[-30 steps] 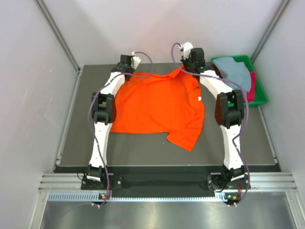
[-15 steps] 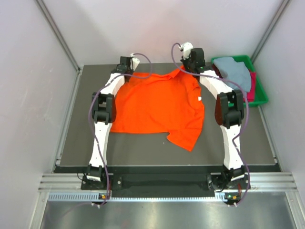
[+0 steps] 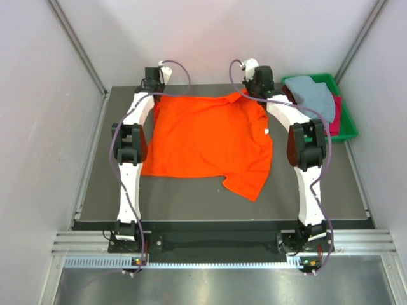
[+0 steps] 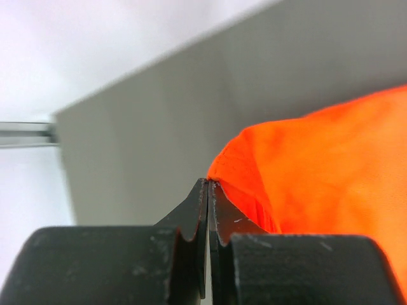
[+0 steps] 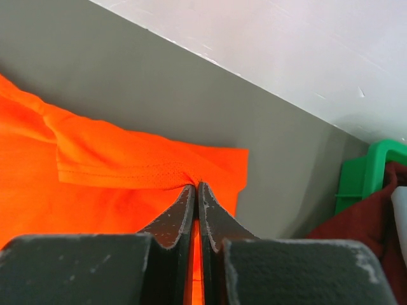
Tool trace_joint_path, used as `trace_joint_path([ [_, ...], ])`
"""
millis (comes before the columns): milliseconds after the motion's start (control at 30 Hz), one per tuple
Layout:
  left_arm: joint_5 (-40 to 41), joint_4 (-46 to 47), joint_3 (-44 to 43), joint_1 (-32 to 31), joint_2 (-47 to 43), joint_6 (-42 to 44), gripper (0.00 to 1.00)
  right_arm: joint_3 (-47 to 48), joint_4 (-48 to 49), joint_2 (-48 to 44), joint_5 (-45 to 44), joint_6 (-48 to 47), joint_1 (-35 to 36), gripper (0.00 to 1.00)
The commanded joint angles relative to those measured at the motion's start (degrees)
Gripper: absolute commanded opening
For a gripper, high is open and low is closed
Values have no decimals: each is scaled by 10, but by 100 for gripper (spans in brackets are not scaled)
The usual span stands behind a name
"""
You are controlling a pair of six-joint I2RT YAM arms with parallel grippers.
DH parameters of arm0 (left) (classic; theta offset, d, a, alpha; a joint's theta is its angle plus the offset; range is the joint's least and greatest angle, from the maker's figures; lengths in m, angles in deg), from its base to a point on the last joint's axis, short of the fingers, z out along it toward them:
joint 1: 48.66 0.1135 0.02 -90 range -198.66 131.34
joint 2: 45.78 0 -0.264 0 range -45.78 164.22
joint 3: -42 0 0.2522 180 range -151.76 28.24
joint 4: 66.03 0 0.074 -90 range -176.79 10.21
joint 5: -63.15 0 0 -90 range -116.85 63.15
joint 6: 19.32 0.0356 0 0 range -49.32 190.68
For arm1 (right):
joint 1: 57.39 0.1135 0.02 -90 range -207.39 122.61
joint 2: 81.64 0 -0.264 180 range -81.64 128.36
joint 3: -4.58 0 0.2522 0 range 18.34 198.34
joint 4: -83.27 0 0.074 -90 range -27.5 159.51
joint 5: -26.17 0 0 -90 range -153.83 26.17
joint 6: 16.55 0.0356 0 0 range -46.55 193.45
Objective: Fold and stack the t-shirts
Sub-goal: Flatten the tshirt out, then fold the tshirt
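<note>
**Both claws pinching the far edge of the orange shirt**

The orange shirt (image 3: 203,136) lies spread across the middle of the dark table (image 3: 191,200). Most of it is flat, and its far edge runs in a nearly straight line close to the back of the table. The near right part is not tidy: it drops toward my bases in a rumpled flap.

My left claw (image 4: 208,190) is clenched on the shirt's far left corner. The cloth begins right at my fingertips, so I judge this a thin pinch that could slip under a hard pull. My right claw (image 5: 195,190) is clenched on the hem at the far right, and a sliver of orange shows between its fingers.

I hold the two far corners because that keeps the edge taut between my claws, so the cloth can be spread or carried over as one sheet. No fold shows yet, so I judge the task to be at an early stage.

Further out, at the far right corner, sits the green tray (image 3: 350,132). In it the grey-blue shirt (image 3: 315,92) is heaped on a dark red shirt (image 3: 336,114), both waiting their turn.
</note>
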Motion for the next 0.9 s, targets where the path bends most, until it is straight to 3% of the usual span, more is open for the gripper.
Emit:
trace_joint_path([
  [0,-16,45,-1,13,-68,4,0,2,25,-37,-21,-4,-8,0],
  [500,-95,32,8,13,-98,27,0,-10,14,-81,-13,1,-21,0],
  [867,-139,31,163,49,-196,-7,0,-116,-9,-181,14,12,-23,0],
])
